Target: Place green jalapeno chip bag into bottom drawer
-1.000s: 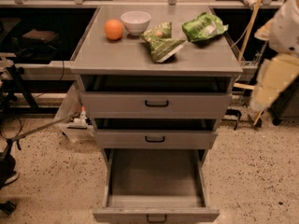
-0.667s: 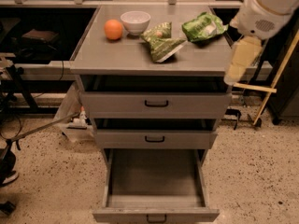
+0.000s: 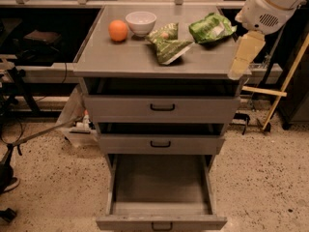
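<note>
The tool (image 3: 237,70) hung at the 3 o'clock edge of the counter (image 3: 120,57), touching nothing and carrying nothing; how far open it was could not be told. The chip bag (image 3: 169,48) lay crumpled near the counter's middle, at 9 o'clock from the tool. A bowl (image 3: 141,22) and an orange (image 3: 118,30) sat toward its 11 o'clock, and a brighter bag (image 3: 211,28) toward 1 o'clock. The bottom drawer (image 3: 161,185) stood pulled out at 6 o'clock. The job appeared to be at the reach stage. The next move called for bringing the tool over the chip bag and closing on its foil without nudging the neighbours.
</note>
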